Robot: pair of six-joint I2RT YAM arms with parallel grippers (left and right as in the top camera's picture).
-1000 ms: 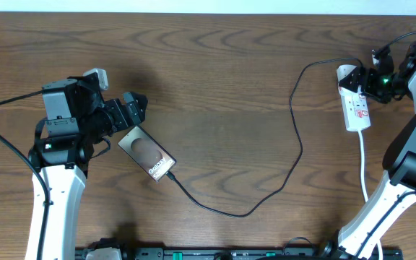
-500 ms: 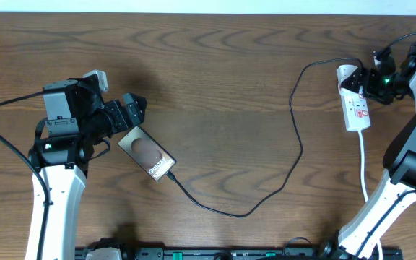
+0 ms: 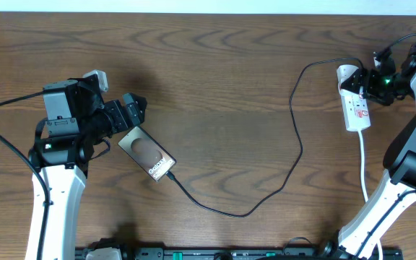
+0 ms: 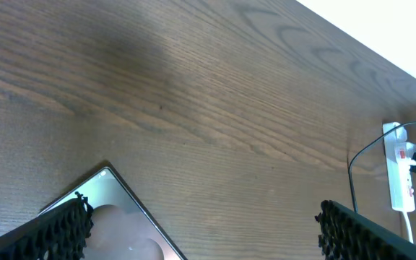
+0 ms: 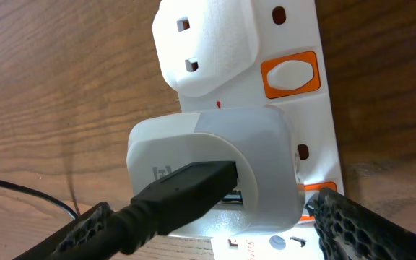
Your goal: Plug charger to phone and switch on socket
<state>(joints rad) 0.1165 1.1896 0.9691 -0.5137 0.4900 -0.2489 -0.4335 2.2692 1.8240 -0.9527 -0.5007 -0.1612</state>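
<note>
The phone (image 3: 146,154) lies flat at an angle on the table, left of centre, and also shows in the left wrist view (image 4: 114,227). The charger's thin black cable (image 3: 295,123) runs from the phone's near end in a long loop to the socket (image 3: 357,108) at the far right. Its black plug (image 5: 186,188) sits in a white adapter (image 5: 258,155) on the strip. My left gripper (image 3: 132,110) is open and empty just behind the phone (image 4: 201,220). My right gripper (image 3: 375,79) is open, with its fingers on either side of the adapter (image 5: 208,227).
An orange rocker switch (image 5: 289,74) sits beside a second white plug (image 5: 208,43) on the strip. The strip's thick white cord (image 3: 363,162) runs toward the front edge beside the right arm. The socket also shows far off in the left wrist view (image 4: 399,173).
</note>
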